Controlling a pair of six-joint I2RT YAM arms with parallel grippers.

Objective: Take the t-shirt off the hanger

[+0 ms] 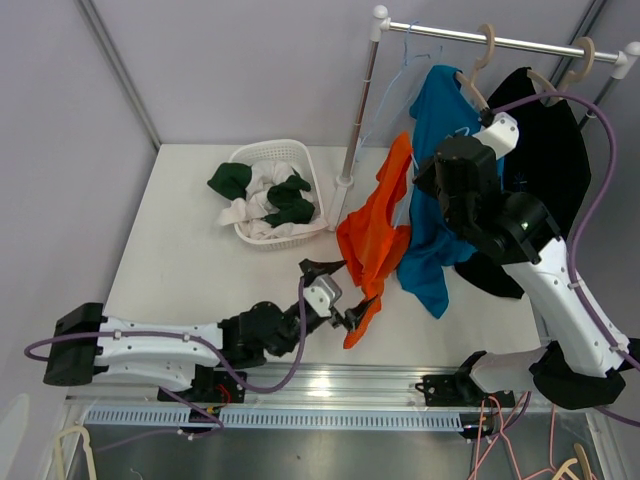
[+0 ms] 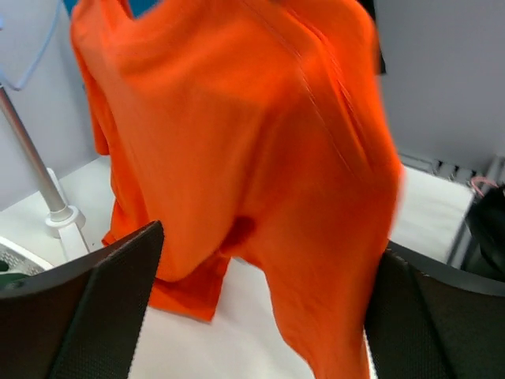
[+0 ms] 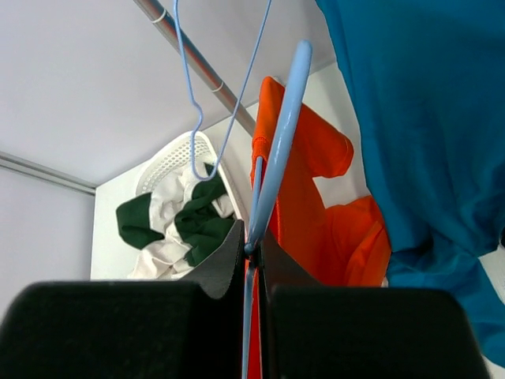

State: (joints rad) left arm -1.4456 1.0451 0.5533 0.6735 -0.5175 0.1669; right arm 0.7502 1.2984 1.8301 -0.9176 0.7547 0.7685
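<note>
From above, my left gripper [image 1: 343,292] is well above the table [image 1: 190,260], a little nearer than its middle. Its jaws are spread, and the lower hem of the orange t-shirt [image 1: 375,230] falls between them. The shirt hangs from near the rack's pole down over the middle of the table. My right arm [image 1: 520,240] reaches up from the near right corner toward the rail [image 1: 500,42], between a blue shirt [image 1: 440,120] and a black garment [image 1: 545,150]. A white basket [image 1: 300,155] of green and white clothes sits towards the far left corner.

At my left wrist, both fingers [image 2: 118,292] stand wide apart with the orange cloth draped between them. I cannot tell whether either pad touches it.

At my right wrist, my right gripper [image 3: 251,251] is clamped tight on a light-blue hanger [image 3: 280,142], which rises tilted from the pinch. The orange shirt hangs just behind the hanger. I cannot tell how much of the shirt sits on it. A thin wire hanger [image 3: 197,118] hooks the rail nearby.
</note>
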